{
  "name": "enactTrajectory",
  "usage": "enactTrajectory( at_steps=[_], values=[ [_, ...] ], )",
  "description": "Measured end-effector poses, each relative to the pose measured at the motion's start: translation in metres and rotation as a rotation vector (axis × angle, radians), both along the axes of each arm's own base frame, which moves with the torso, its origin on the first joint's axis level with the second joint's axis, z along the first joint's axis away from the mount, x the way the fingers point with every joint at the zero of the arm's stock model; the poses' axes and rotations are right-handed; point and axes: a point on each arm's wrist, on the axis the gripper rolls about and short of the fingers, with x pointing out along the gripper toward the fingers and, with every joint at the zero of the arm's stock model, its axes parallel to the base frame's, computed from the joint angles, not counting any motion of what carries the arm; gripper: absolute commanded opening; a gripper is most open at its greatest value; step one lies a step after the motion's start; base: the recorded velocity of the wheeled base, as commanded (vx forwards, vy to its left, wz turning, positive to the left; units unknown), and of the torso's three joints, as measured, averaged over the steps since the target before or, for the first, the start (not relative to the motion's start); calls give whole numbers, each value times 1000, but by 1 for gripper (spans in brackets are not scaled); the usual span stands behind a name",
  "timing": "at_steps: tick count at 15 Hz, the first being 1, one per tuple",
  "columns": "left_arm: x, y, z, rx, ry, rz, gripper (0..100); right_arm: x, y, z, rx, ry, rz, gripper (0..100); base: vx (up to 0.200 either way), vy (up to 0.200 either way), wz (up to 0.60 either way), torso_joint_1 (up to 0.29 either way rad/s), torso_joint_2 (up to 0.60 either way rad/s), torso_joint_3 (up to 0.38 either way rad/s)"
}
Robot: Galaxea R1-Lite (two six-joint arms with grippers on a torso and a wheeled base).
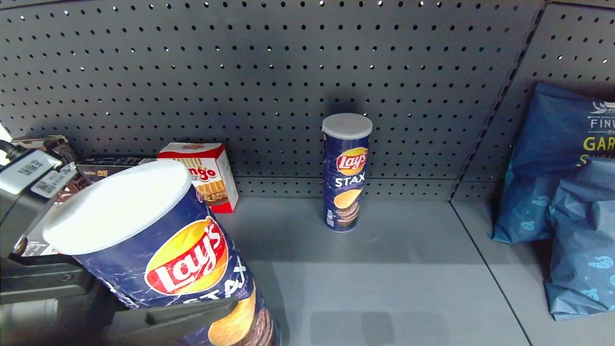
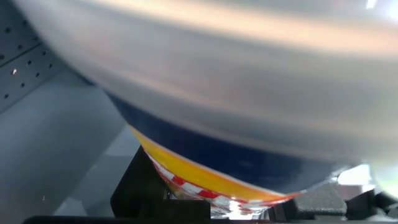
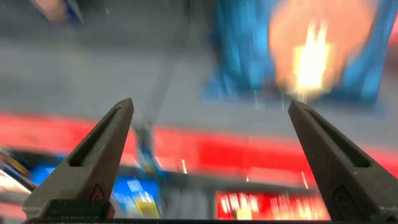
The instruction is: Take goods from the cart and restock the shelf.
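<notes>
My left gripper point(image 1: 144, 307) is shut on a dark blue chip can point(image 1: 158, 250) with a white lid, holding it tilted at the front left of the grey shelf point(image 1: 384, 288). That can's lid and blue-and-yellow wall point(image 2: 205, 155) crowd the left wrist view. A second chip can point(image 1: 346, 173) of the same kind stands upright near the pegboard back wall, to the right of the held one and well apart from it. My right gripper point(image 3: 208, 155) is open with nothing between its fingers; blurred blue bags and a red strip lie beyond it.
A red and white wafer box point(image 1: 206, 175) and dark boxes point(image 1: 103, 166) sit at the back left of the shelf. Blue snack bags point(image 1: 567, 202) fill the neighbouring bay on the right, past a divider line. Open shelf floor lies in front of the upright can.
</notes>
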Motion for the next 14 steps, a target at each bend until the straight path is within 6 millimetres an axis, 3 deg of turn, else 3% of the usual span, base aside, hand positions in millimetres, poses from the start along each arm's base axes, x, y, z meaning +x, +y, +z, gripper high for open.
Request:
enactTrajectory(
  at_steps=[3, 5, 10, 14],
  values=[
    [3, -3, -3, 20, -6, -8, 0, 1, 1, 59, -16, -39, 109, 100, 0, 0, 0, 0, 0, 0],
    [5, -4, -5, 25, 1, -7, 0, 15, 3, 88, -44, 12, 253, 100, 0, 0, 0, 0, 0, 0],
    [10, -5, -9, 35, 20, -3, 0, 72, 18, 118, -66, 88, 493, 100, 0, 0, 0, 0, 0, 0],
    [13, -7, -11, 43, 30, 5, 0, 121, 49, 130, -101, 152, 611, 100, 0, 0, 0, 0, 0, 0]
  ],
)
